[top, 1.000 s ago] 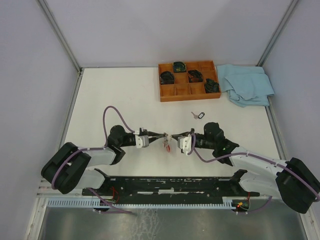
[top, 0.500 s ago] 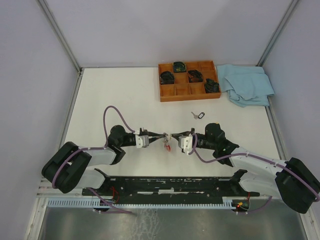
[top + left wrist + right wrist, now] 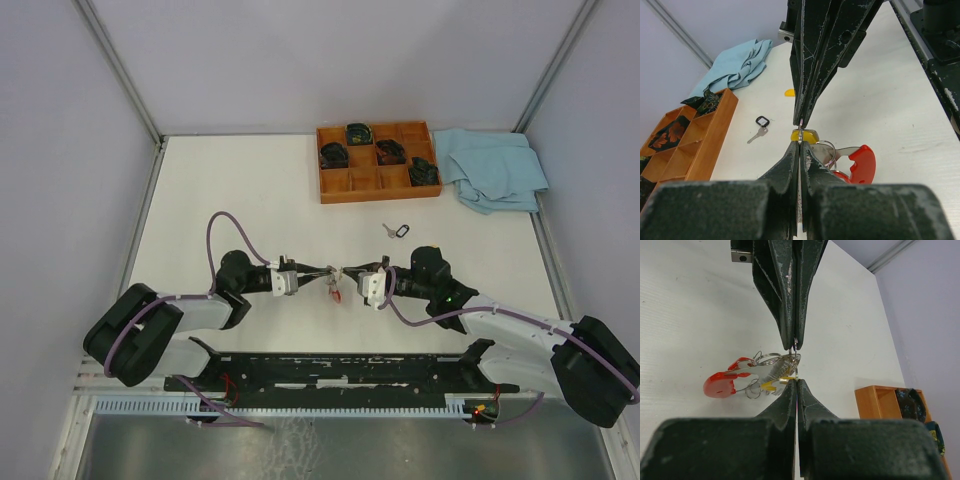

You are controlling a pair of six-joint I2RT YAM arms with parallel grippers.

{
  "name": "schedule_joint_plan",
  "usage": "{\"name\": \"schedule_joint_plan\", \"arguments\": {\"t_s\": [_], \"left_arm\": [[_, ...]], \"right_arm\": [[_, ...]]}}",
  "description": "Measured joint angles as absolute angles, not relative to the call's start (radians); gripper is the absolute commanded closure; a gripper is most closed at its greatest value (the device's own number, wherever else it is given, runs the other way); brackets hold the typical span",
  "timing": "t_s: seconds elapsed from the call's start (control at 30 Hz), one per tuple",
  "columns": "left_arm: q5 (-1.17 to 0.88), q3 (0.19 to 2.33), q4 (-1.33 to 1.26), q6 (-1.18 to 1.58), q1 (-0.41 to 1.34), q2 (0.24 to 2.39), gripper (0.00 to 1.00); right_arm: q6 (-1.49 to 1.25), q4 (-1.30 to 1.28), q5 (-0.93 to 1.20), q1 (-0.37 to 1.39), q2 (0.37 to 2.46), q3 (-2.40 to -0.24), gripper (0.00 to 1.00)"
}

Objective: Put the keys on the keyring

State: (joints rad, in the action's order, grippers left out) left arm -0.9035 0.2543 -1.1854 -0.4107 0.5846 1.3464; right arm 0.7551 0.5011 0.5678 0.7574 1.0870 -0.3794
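Right arm (image 3: 500, 325) holding still; left fingers (image 3: 793, 156) and right fingers (image 3: 789, 395) clamp the keyring (image 3: 860, 160), yellow key (image 3: 808, 136) visible only wrist-side.

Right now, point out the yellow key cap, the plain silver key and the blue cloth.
yellow key cap (image 3: 810, 136), left wrist view, on its right half.
plain silver key (image 3: 756, 135), left wrist view, on its middle.
blue cloth (image 3: 497, 168), top view, on its middle folds.

From above I see my left claw (image 3: 322, 271) and right claw (image 3: 347, 273) meeting tip to tip near the front of the counter (image 3: 230, 180). The keys (image 3: 333, 291) are bunched just beneath them, on the keyring (image 3: 826, 149), I think. Behind lie a loose key (image 3: 396, 231), then the tray (image 3: 380, 198), with a cloth (image 3: 495, 168) to its right.
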Motion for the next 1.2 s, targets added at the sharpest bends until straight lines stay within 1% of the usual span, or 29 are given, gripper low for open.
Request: {"name": "schedule_joint_plan", "arguments": {"t_s": [1.2], "left_arm": [[-0.925,0.254,-1.185,-0.411,0.585,1.346,0.97]], "right_arm": [[0.717,0.509,0.6,0.757,1.09,-0.379,0.99]]}}
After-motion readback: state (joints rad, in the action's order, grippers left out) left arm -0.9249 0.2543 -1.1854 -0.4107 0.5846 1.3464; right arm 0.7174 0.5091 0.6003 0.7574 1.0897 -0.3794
